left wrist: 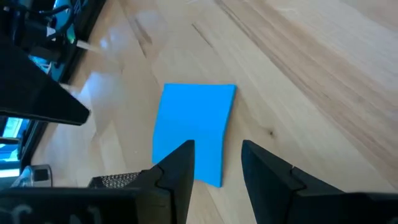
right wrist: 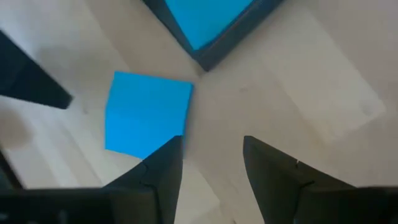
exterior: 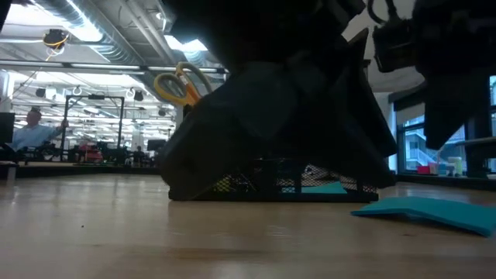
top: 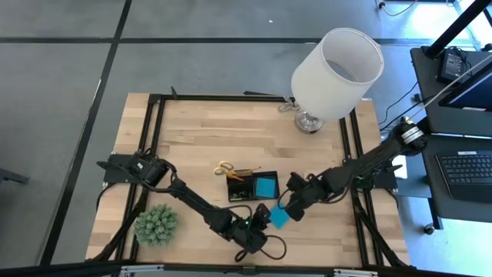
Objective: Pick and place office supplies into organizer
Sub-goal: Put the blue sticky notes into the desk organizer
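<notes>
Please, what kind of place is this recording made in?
Probably a large open lab or workshop: a wooden table on a black frame, a keyboard on a side desk, and ceiling ducts over a long room.

Two dark jointed arms, wedge-shaped black fingers

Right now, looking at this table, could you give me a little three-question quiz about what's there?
1. True or false: the blue pad lies on the table, outside the organizer.
2. Which stands nearest the lamp: A) plant ball, B) scissors, C) right gripper?
3. Fill in: both the left gripper and right gripper hover with fingers ___.

Key: 1 true; 2 C; 3 open.
</notes>
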### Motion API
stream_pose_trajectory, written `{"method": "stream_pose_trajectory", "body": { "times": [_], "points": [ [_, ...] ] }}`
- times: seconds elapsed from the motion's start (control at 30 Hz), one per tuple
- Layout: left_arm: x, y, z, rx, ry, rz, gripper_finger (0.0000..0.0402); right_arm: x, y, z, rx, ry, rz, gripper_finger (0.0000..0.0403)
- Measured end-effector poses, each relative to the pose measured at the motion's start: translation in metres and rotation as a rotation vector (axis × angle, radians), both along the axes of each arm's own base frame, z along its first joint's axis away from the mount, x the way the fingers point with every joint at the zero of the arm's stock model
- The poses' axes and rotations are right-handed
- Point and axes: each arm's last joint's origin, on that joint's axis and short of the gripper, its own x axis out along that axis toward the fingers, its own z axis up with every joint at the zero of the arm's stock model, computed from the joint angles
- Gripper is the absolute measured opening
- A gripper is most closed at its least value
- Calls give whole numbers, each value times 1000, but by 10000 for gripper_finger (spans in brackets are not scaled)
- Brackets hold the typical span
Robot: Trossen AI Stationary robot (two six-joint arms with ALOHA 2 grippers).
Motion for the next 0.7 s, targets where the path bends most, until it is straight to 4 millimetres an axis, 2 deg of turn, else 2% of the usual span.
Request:
{"method": "stream_pose_trajectory", "body": {
  "times": [0.13, 0.33, 0.53, 0.7],
  "points": [
    [-1, 0, -1, 8, 11, 0, 127, -17, -5, -9, 106, -167, -17, 171],
    [-1, -1, 0, 17, 9, -12, 127, -35, -14, -34, 232, -370, -12, 171],
    [1, 0, -1, 13, 0, -17, 127, -43, -19, -56, 281, -361, -82, 171],
    [5, 4, -19, 63, 33, -32, 127, -42, -18, -63, 238, -340, -76, 171]
  ]
}}
